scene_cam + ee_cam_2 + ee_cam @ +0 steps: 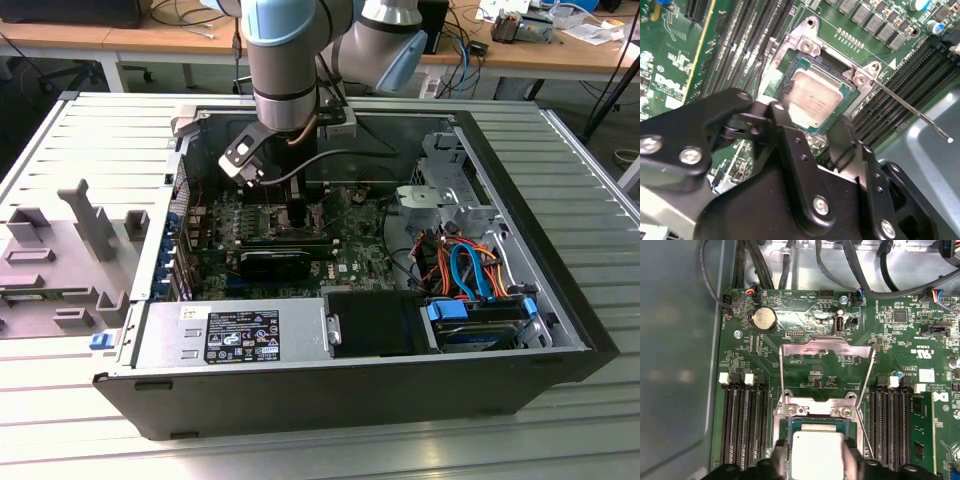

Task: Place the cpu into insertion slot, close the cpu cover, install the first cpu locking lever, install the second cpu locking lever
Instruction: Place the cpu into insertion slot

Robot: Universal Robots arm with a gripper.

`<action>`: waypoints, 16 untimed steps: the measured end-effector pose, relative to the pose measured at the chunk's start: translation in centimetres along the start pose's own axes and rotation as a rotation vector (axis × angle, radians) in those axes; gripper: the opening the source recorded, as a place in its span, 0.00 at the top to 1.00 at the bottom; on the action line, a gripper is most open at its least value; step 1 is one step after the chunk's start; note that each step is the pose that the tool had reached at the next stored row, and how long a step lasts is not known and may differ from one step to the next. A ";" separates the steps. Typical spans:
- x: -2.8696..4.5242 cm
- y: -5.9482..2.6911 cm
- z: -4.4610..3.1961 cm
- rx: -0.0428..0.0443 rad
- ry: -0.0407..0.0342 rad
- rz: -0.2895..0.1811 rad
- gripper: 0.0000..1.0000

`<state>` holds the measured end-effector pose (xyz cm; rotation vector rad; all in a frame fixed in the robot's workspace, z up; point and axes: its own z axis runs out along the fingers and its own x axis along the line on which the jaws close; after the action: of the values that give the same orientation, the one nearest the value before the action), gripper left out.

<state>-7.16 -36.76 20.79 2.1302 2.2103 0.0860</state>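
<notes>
grey slatted table (pixel 90 140), wooden desks (pixel 130 38)

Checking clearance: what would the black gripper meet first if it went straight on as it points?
Likely the flat silver-grey square cpu in the silver-rimmed insertion slot, under the gripper; gap unclear.

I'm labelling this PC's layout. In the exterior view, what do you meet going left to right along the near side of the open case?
In order: blue clip just outside the case → power supply → black cover → blue drive bracket.
</notes>
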 end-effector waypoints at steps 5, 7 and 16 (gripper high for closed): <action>0.09 0.01 -0.36 0.0000 0.0021 0.000 0.71; 0.10 0.03 -0.57 -0.0001 0.0030 0.000 0.77; 0.11 0.06 -0.90 -0.0004 0.0066 0.001 0.89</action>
<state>-7.18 -36.64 21.69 2.1336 2.2129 0.0936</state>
